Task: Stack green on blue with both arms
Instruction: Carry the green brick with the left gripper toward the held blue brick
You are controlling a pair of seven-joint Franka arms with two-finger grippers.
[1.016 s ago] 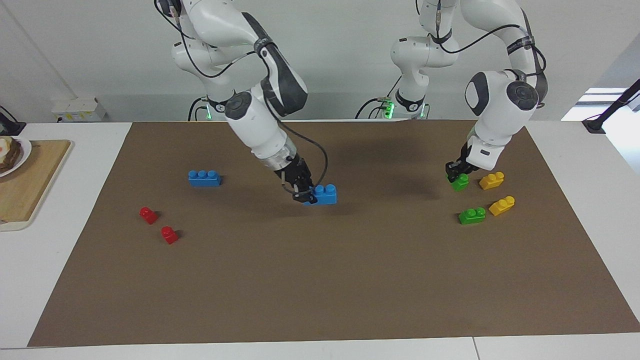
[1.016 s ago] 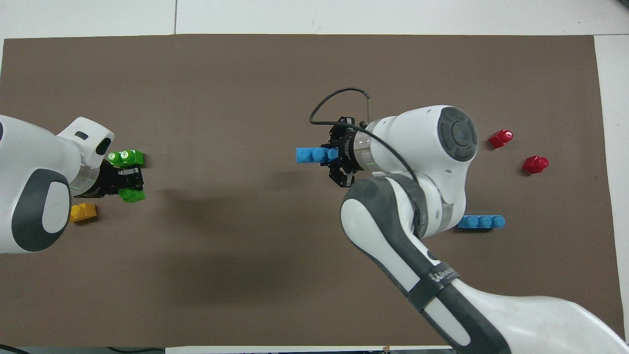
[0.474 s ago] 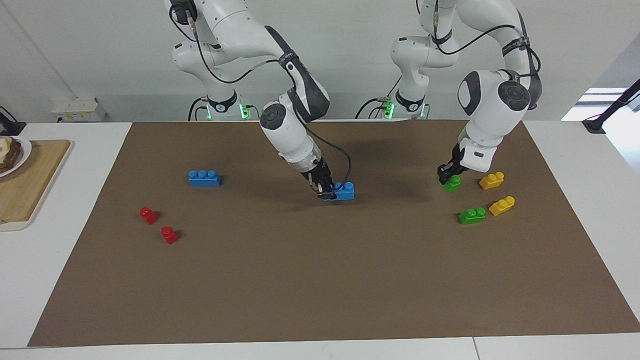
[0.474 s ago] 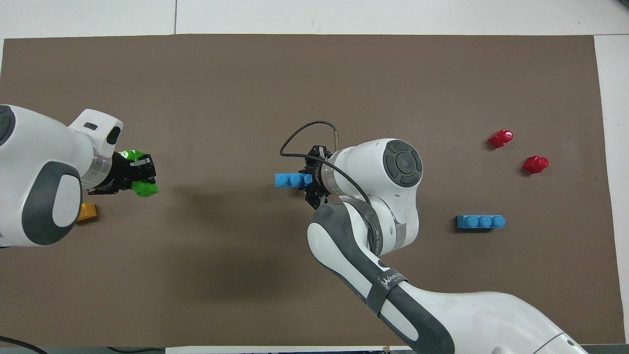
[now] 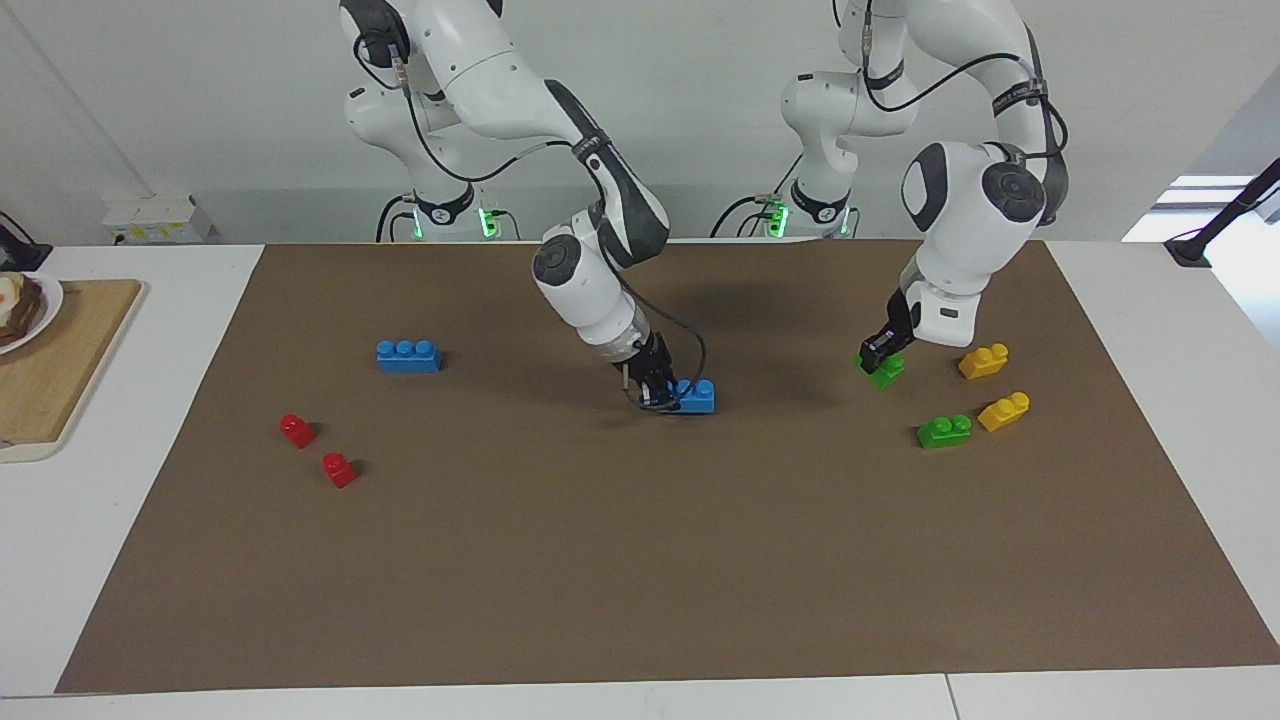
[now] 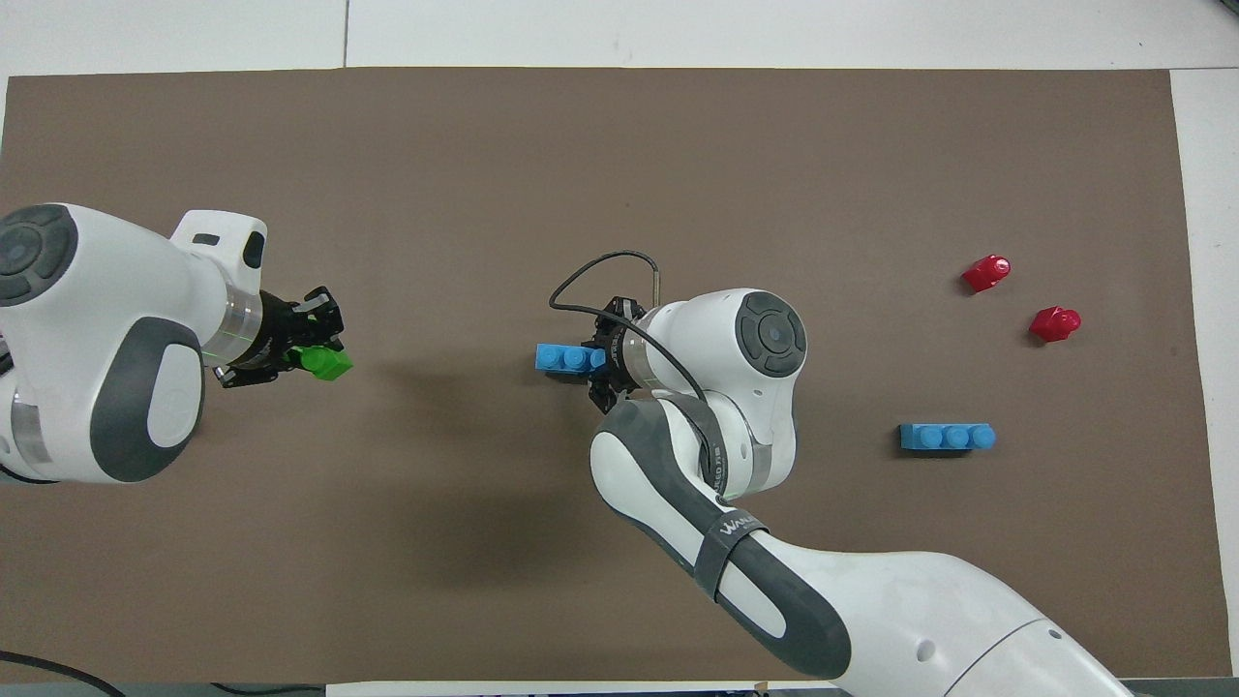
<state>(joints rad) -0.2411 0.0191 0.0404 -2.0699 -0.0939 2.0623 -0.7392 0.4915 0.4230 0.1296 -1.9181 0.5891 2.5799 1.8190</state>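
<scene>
Over the last second both arms closed in toward the middle of the brown mat. Right gripper was clamped on one end of the blue brick, carrying it low from mid-mat toward the left arm's end. Left gripper was pinched on a green brick, lifted clear of the second green brick and two yellow bricks, heading toward the centre. Spare blue brick and red pieces sat untouched at the right arm's end. My read: both pickups done, the mid-mat stack was next.
</scene>
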